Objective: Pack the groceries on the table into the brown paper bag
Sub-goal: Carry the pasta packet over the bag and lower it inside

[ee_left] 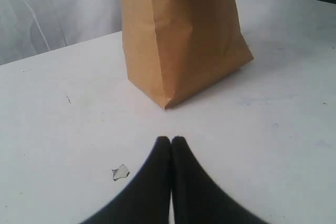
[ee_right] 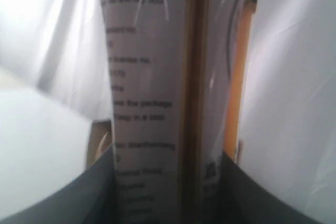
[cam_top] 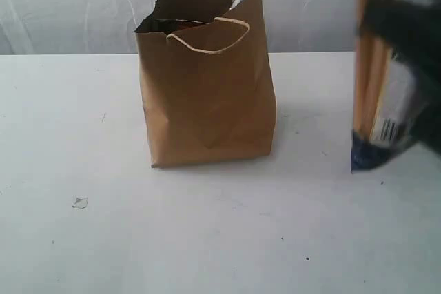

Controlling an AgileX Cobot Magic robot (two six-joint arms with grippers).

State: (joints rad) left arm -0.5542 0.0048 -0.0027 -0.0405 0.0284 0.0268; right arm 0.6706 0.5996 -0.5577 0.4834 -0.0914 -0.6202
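standing upright, long packet (cam_top: 372,67) points blue end down.

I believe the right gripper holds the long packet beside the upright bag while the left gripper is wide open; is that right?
Not quite: the left gripper is shut, jaws pressed together, as the left wrist view shows; the right gripper does hold the long packet.

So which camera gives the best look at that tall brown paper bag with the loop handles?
The exterior view: the tall brown paper bag stands whole, rim and handles visible. The left wrist view cuts off its top. The right wrist view is filled by a long printed packet, nearly hiding the bag.
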